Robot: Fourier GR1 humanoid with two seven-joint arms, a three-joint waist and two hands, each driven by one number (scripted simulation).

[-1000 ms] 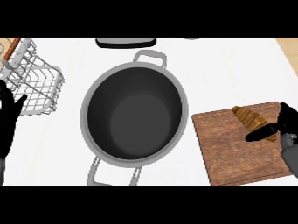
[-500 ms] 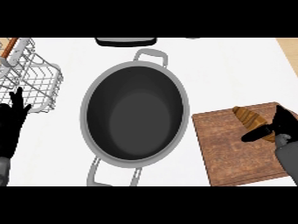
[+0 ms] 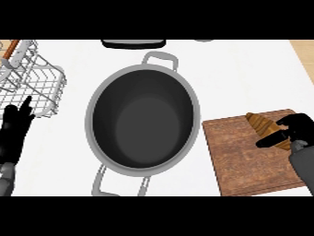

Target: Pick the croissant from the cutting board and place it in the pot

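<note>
The croissant [image 3: 261, 123] is seen on the far part of the cutting board [image 3: 244, 161] at the right, its near end enclosed by the curled right hand [image 3: 300, 130]. The pot [image 3: 143, 124] is set just left of the board. The left hand [image 3: 11, 136] is held straight-fingered at the left, above the near edge of a wire basket [image 3: 30, 87].

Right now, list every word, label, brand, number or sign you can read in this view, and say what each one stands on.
There is no readable text.
The pot, cutting board, croissant and wire basket show plain surfaces with no print, label or number.
The dark object at the top edge is cut off by the view, and the part that shows carries no marking.
</note>
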